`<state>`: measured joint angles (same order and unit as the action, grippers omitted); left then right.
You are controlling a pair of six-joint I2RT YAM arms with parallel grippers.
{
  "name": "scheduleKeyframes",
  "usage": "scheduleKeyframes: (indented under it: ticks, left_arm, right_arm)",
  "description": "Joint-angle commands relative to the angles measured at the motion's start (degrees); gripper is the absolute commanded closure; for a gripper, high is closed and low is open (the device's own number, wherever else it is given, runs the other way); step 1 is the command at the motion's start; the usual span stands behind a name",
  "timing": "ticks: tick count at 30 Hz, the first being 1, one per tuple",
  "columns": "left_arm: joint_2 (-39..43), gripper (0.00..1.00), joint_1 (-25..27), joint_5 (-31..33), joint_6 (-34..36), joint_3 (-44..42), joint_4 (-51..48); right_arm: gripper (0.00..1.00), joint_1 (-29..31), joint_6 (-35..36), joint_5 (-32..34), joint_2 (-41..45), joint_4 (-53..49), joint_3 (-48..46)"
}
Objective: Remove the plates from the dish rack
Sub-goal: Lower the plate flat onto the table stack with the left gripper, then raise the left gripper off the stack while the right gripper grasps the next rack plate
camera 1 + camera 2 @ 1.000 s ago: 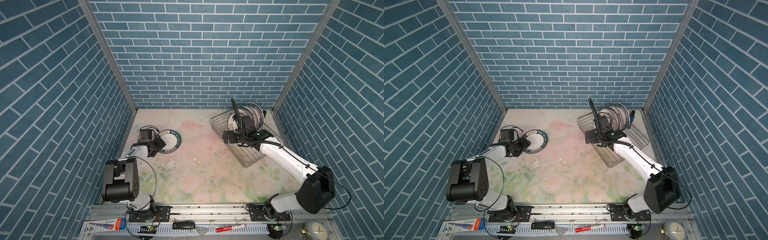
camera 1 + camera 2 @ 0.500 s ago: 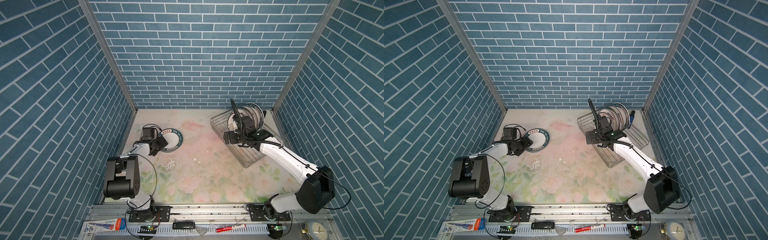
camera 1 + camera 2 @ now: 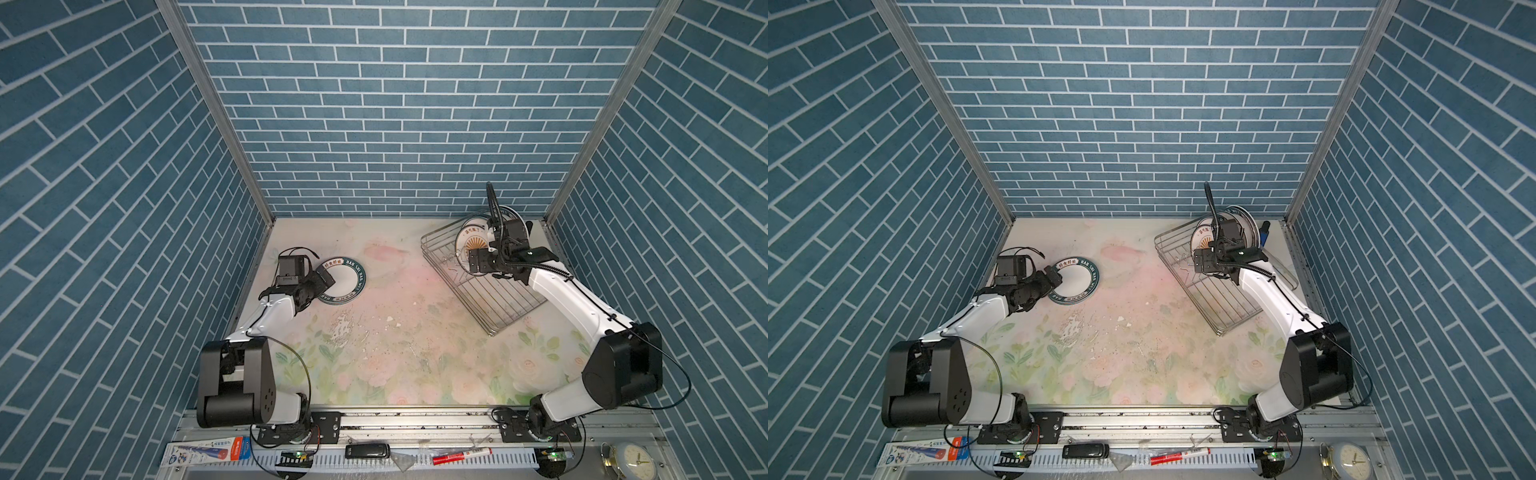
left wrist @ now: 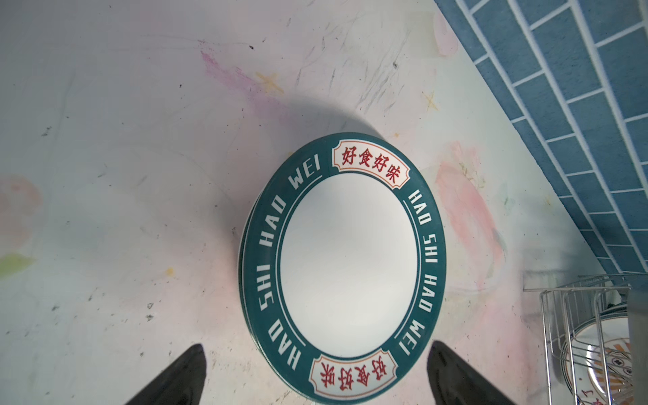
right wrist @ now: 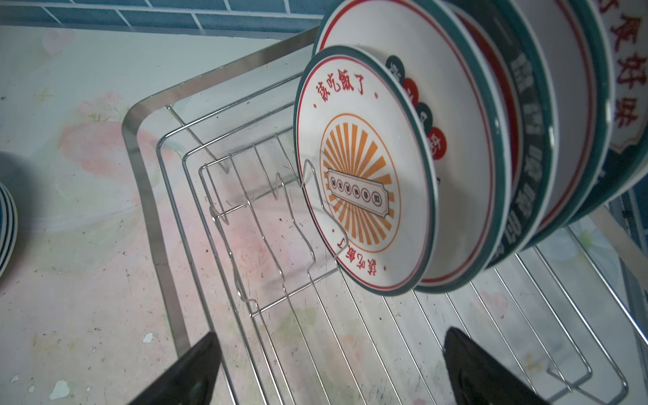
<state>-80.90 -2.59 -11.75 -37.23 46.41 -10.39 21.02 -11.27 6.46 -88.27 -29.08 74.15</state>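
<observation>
Location of the plate stack [image 4: 347, 263]: flat on the floral table [image 3: 374, 353], at the left side in both top views and well apart from the dish rack [image 3: 490, 299]. Its top plate carries a teal band with white lettering and two panels of red characters. The edges of further plates show beneath it in the left wrist view. The left gripper [image 4: 315, 347] hovers above the left edge of the stack, with its jaws spread wide and its fingers above the plates. It grips nothing.

The dish rack stands at the right rear of the table, set at an angle to the back wall. The remaining plates [image 5: 463, 122] stand on edge at its far end, packed close together. Frontmost is the sunburst plate [image 5: 361, 182], smaller than the one behind it, with a wire prong against its face. The right gripper [image 5: 331, 333] hovers over the wire floor of the rack, near the sunburst plate, with its jaws wide apart and clear of every plate
</observation>
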Motion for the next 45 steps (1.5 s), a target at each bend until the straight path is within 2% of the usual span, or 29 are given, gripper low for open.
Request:
scheduleKeyframes:
  ticks: [1,6,19,27,33,40,45]
  left_arm:
    - [0.40,0.01,0.22,-1.16,0.78,-1.01,1.57]
    - [0.49,0.01,0.22,-2.05,0.98,-1.57,3.09]
    - [1.54,0.01,0.49,-1.87,0.90,-1.77,3.10]
    - [1.87,0.01,0.98,-2.51,0.95,-1.58,3.80]
    - [0.76,0.01,2.39,-4.40,1.41,-1.08,5.55]
    - [-0.50,0.01,4.37,-8.23,2.50,-0.31,8.54]
    - [-1.37,0.01,7.61,-7.12,3.92,0.78,7.95]
  right_arm:
    - [0.03,-0.51,3.70,0.83,-3.16,0.97,4.71]
    - [0.06,-1.06,4.04,4.25,-6.53,1.48,7.29]
    - [0.10,-1.59,4.50,7.84,-9.01,3.40,8.06]
    - [0.17,-2.49,4.74,6.44,-12.61,5.51,9.08]
    - [0.33,-3.91,5.11,3.28,-14.17,9.52,7.98]
    - [0.54,-5.44,6.83,-3.65,-14.20,15.43,4.23]
    - [0.56,-5.72,6.86,-5.77,-14.74,17.12,2.81]
